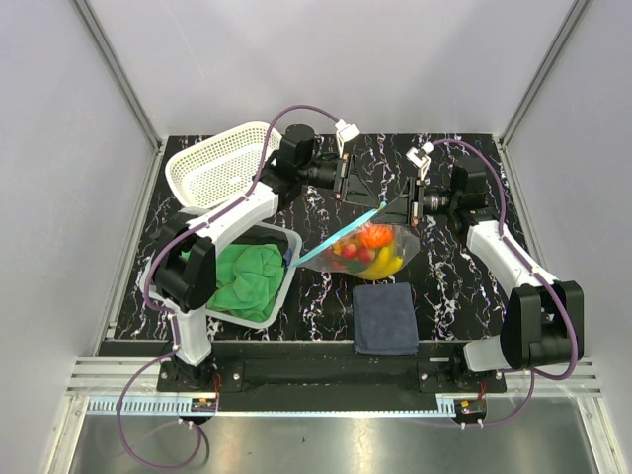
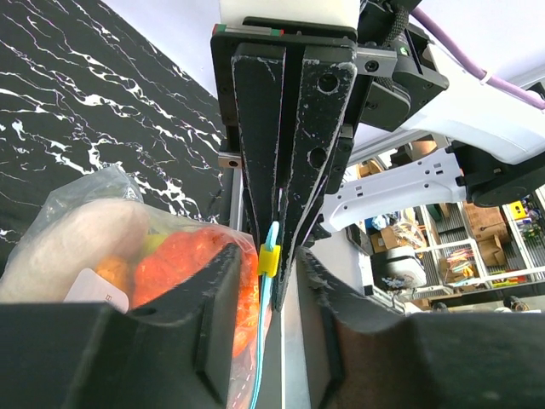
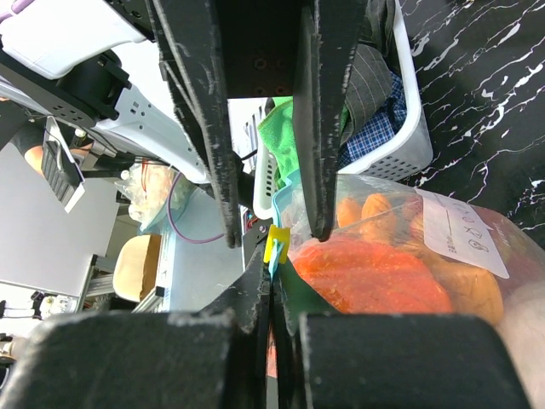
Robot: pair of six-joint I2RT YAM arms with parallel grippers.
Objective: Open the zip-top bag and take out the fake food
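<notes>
The zip-top bag [image 1: 370, 247] hangs above the table's middle, its teal zip strip [image 1: 336, 240] slanting down to the left. Inside is the fake food [image 1: 375, 237]: orange-red fruit, red berries and a yellow banana bunch [image 1: 387, 265]. My right gripper [image 1: 397, 211] is shut on the bag's upper zip end; it also shows in its own wrist view [image 3: 272, 285]. My left gripper [image 1: 378, 202] is open, its jaws standing on either side of the yellow slider [image 2: 269, 258] without touching it. In the left wrist view my left gripper [image 2: 272, 277] has the strip [image 2: 261, 349] running through the gap.
An empty white basket [image 1: 222, 163] stands at the back left. A clear bin [image 1: 288, 259] holding a green cloth [image 1: 247, 276] sits at the front left. A dark blue folded cloth [image 1: 385, 316] lies at the front, below the bag.
</notes>
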